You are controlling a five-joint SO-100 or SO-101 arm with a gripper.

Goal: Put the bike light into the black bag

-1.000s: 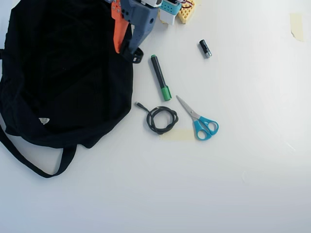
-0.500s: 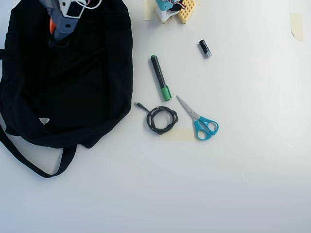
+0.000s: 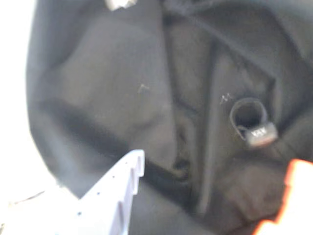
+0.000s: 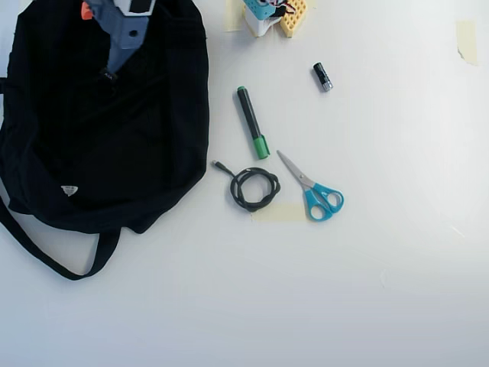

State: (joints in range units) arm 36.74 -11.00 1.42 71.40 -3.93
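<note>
The bike light (image 3: 254, 127), a small black body with a ring-shaped strap loop, lies loose on the fabric of the black bag (image 3: 107, 83), right of centre in the wrist view. My gripper (image 3: 205, 196) is open and empty, with its pale blue finger (image 3: 117, 191) at lower left and its orange finger (image 3: 296, 200) at lower right. The light sits beyond the fingertips, apart from both. In the overhead view the gripper (image 4: 103, 46) hovers over the upper part of the bag (image 4: 153, 138). The light is hard to pick out there against the black fabric.
On the white table right of the bag lie a green-capped marker (image 4: 250, 121), a coiled black cable (image 4: 254, 188), blue-handled scissors (image 4: 313, 191) and a short black cylinder with a silver tip (image 4: 322, 76). The bag's strap (image 4: 53, 260) loops out at lower left.
</note>
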